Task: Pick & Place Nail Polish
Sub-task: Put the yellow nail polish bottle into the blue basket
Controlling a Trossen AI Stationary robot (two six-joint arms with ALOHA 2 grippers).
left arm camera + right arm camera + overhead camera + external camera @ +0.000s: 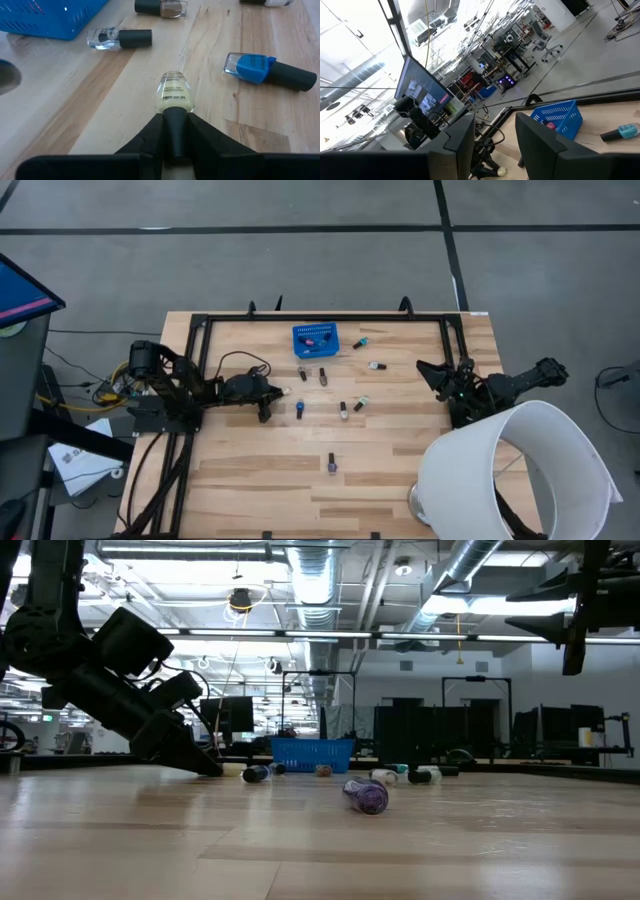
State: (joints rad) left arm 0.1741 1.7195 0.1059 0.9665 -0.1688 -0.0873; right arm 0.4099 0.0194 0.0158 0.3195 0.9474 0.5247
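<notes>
Two left fingers [150, 137] flanking pale bottle's [174, 95] cap

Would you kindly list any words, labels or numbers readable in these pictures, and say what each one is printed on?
Nothing can be read with certainty.
Pale yellow nail polish bottle, its cap between the left gripper's fingers: two lines of dark print, too blurred to read.
Blue nail polish bottle and clear nail polish bottle: no legible label.
Monitor in the room behind: bright content, too small to read.
Blue mesh basket: no text visible.
</notes>
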